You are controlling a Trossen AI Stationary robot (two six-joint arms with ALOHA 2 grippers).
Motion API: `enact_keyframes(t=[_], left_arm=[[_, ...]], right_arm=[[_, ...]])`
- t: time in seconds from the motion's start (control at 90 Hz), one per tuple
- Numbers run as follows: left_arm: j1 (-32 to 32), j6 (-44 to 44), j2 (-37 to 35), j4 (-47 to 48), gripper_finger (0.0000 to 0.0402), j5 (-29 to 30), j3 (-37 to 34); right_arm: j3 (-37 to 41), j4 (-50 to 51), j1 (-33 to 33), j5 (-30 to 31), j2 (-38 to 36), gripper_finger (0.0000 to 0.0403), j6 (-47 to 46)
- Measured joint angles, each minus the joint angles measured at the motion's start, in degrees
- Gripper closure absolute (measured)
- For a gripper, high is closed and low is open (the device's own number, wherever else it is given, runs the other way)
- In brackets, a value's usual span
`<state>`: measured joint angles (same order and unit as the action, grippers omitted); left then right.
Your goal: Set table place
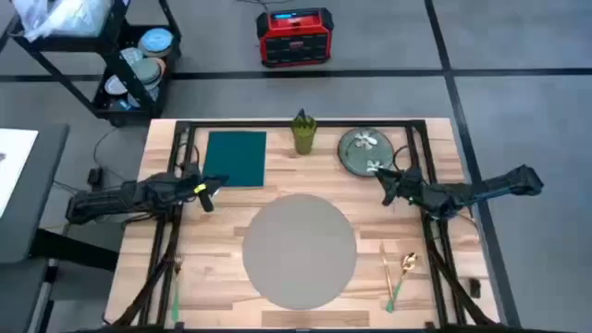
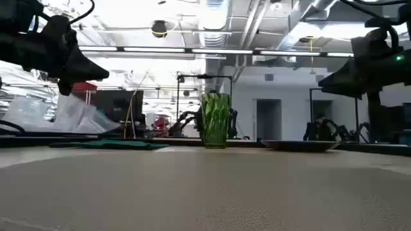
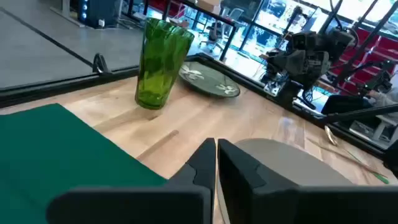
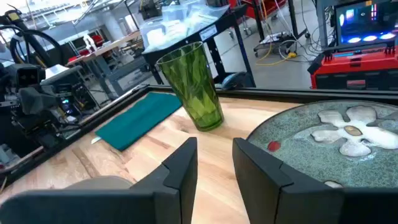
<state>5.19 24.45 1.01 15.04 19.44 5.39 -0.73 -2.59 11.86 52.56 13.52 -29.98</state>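
The round grey placemat [image 1: 298, 248] lies flat in the middle of the wooden table [image 1: 222, 268]. Behind it, along the far edge, a dark green napkin [image 1: 236, 158] lies flat, a green glass [image 1: 303, 135] stands upright, and a floral plate [image 1: 364, 150] rests on its base. My left gripper [image 1: 209, 192] hovers above the table off the napkin's near edge, its fingers [image 3: 205, 163] shut on nothing. My right gripper [image 1: 387, 183] hovers open just near of the plate [image 4: 336, 143], nothing between its fingers [image 4: 183, 165].
A gold spoon [image 1: 407, 264] and green-handled cutlery [image 1: 390, 294] lie near the table's right front. Another green-handled piece [image 1: 174, 289] lies at the left front. Black frame rails [image 1: 296, 122] run along the table's far edge. A black cart [image 1: 129, 55] and a red box [image 1: 294, 37] stand beyond the table.
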Motion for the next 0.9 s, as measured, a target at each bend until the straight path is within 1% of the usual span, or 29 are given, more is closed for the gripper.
enact_keyframes(t=[0.422,0.467,0.5,0.567,0.667,0.722,0.9], left_arm=[[-0.01,0.02,0.0,-0.01,0.0402,0.0,0.0],[0.0,0.29,0.02,2.17,0.0402,-0.06,0.48],[0.02,0.53,1.72,5.22,0.0402,0.07,0.87],[0.04,0.53,6.32,5.92,0.0402,-0.11,0.97],[0.02,0.13,8.96,4.22,0.0402,0.12,1.14],[0.07,0.21,10.57,4.75,0.0402,-0.12,1.2],[0.04,0.22,12.95,4.91,0.0402,-0.04,1.2]], right_arm=[[0.0,0.0,-0.01,0.01,0.0,0.0312,0.01],[0.0,-0.01,0.0,0.0,0.02,0.0312,0.01],[0.0,-0.01,0.0,0.0,0.0,0.0312,0.01],[0.0,-0.03,0.0,-0.07,-0.02,0.0312,0.01],[0.0,-0.17,0.0,-0.08,0.12,0.0312,0.0],[0.0,-0.36,0.0,-0.15,0.04,0.0312,0.0],[0.0,-0.35,0.0,-0.13,0.21,0.0312,-0.02]])
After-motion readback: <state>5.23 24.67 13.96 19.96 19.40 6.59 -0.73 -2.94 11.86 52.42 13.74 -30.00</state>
